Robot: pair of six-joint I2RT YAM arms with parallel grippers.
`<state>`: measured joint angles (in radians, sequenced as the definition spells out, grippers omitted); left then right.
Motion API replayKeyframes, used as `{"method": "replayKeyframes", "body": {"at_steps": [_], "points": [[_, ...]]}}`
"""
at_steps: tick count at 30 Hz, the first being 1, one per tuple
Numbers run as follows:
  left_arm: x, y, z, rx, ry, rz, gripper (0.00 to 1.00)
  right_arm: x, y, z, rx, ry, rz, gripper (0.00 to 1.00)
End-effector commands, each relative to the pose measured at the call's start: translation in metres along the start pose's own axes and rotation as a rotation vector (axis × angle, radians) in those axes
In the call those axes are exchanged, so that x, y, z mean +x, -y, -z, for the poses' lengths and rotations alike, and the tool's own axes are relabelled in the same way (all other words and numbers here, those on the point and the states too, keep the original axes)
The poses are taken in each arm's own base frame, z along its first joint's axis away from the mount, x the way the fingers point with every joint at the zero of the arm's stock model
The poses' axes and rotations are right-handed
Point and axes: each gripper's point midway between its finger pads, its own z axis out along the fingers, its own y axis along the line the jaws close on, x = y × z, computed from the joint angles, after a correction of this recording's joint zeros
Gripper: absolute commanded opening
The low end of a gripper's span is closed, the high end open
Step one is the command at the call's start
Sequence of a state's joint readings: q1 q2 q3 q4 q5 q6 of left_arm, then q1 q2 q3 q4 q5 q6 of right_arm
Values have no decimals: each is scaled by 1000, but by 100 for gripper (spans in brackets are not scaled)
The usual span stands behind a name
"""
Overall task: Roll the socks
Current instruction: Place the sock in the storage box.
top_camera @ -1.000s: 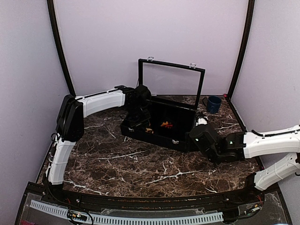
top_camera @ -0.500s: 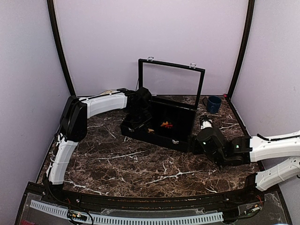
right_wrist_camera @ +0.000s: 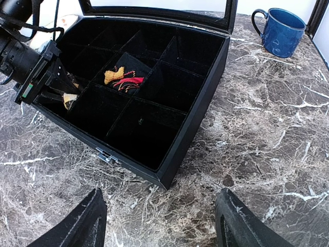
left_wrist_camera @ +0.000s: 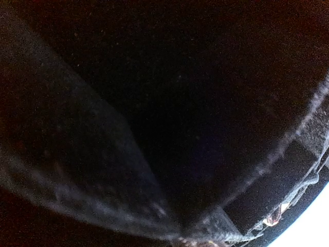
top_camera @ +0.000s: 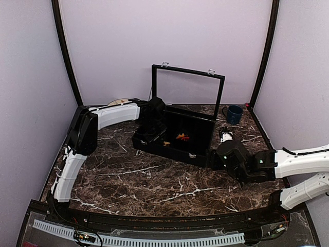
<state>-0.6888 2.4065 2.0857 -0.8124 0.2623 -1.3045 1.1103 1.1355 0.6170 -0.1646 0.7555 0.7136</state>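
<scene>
The red, orange and black sock (right_wrist_camera: 123, 80) (top_camera: 181, 137) lies bunched in a middle compartment of the open black case (right_wrist_camera: 198, 103). The tan-brown sock (right_wrist_camera: 68, 100) (top_camera: 164, 143) shows as a small bit in a left front compartment. My left gripper (right_wrist_camera: 60, 96) (top_camera: 152, 135) reaches down into that compartment, its fingers pinched on the tan-brown sock. In the left wrist view all is dark lining, with a scrap of tan pattern (left_wrist_camera: 198, 242) at the bottom edge. My right gripper (right_wrist_camera: 159, 193) (top_camera: 214, 156) hovers open and holds nothing, just off the case's front right corner.
The case's glass lid (top_camera: 187, 72) stands upright at the back. A blue mug (right_wrist_camera: 282, 31) (top_camera: 234, 114) sits at the back right on the marble table (right_wrist_camera: 267, 154). A pale round thing (top_camera: 118, 102) lies behind the left arm.
The right arm has drawn back a little to the right and its gripper turned toward the case corner. The left arm's elbow shifted slightly to the right; its gripper stays in the case.
</scene>
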Motion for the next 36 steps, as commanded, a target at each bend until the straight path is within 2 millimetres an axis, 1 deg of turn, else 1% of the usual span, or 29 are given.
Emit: {"method": "replayKeyframes", "body": {"at_steps": [1,3,4,5,7,10,13,18,26,29,32,36], "points": [[25,-68,-46,-243,-114,71,0,-4,2,0,2,15,-6,69],[25,-71,-49,-255,-124,85,0,-1,2,-1,5,12,-2,69],[25,-72,-50,-257,-129,92,4,-1,3,-1,6,11,-1,69],[25,-72,-50,-257,-133,100,11,0,3,-1,8,9,2,69],[25,-71,-49,-256,-131,104,21,1,4,-1,7,9,2,69],[22,-68,-41,-262,-110,100,40,1,5,0,5,12,4,69],[21,-64,-34,-253,-100,93,50,0,6,1,8,12,16,69],[22,-61,-20,-244,-86,79,54,-2,6,3,6,13,29,69],[28,-70,2,-242,-74,68,55,-7,2,4,-9,22,31,69],[30,-70,11,-233,-67,58,55,-8,1,4,-15,23,30,69],[32,-72,15,-228,-67,47,55,-8,-1,4,-20,22,30,69],[33,-76,16,-228,-67,41,55,-8,-3,3,-26,21,30,69]]}}
